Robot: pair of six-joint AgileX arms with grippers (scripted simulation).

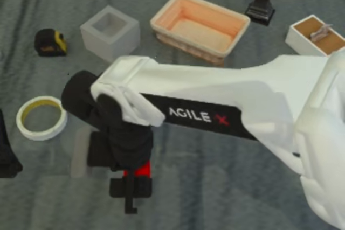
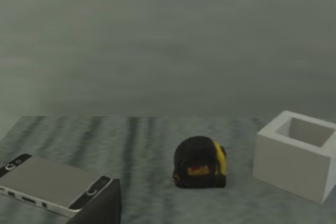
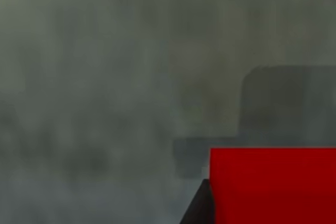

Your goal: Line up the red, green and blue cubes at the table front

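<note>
Near the front edge of the table (image 1: 226, 187), the right gripper (image 1: 135, 184) clasps the red cube (image 1: 141, 169), open marbled surface all around it. Farther back stand a tape roll (image 1: 41, 117), tape measure (image 1: 50, 42) and grey hollow box (image 1: 110, 32). The left arm sits parked at the left edge.

red cube (image 1: 142, 170) | bright red, glossy | front-left part of table (image 1: 226, 187) (dark grey, wavy streaks) | mostly hidden under the arm | green, blue cubes: unseen
</note>
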